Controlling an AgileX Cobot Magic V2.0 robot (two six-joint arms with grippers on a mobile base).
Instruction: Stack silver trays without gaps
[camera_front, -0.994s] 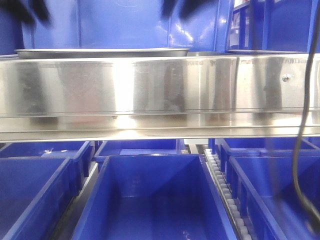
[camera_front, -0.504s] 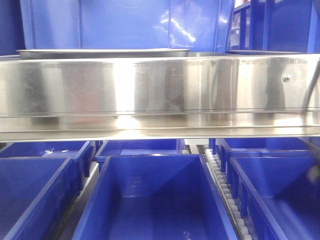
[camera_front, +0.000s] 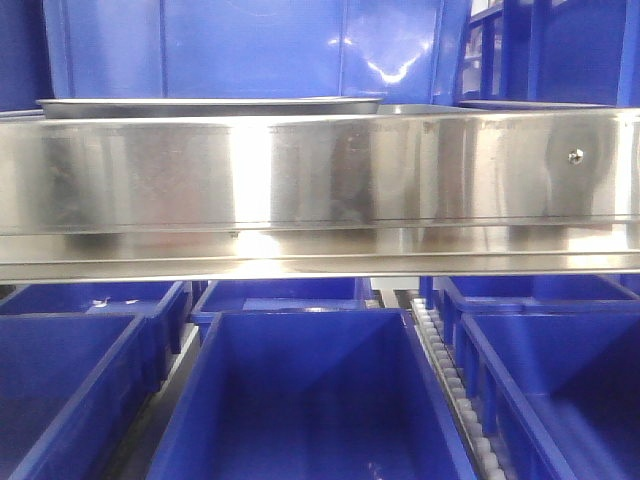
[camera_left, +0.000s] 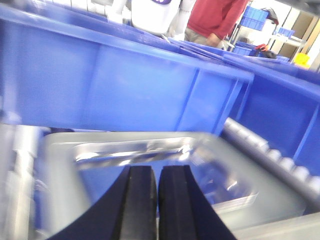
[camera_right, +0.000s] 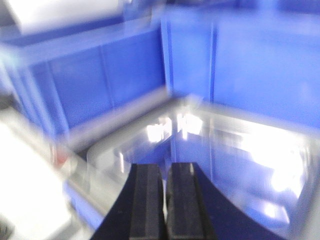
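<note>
In the front view a silver tray (camera_front: 210, 105) shows only as a thin rim on top of the shelf, left of centre; neither gripper appears in that view. In the left wrist view a silver tray (camera_left: 60, 165) lies below my left gripper (camera_left: 156, 200), which hovers over its hollow, shut with nothing between its fingers. The right wrist view is blurred: my right gripper (camera_right: 165, 200) is shut and empty above another shiny silver tray (camera_right: 250, 145).
The broad steel shelf front panel (camera_front: 320, 180) with a screw (camera_front: 574, 155) spans the front view. Blue bins (camera_front: 310, 400) stand below it and a blue bin wall (camera_front: 250, 50) behind the tray. A roller rail (camera_front: 450, 380) runs between the lower bins. A person (camera_left: 215, 20) stands beyond the bins.
The dark gripper shapes at the top of the front view and the black cable at its right have left the picture. The tray rim has not moved.
</note>
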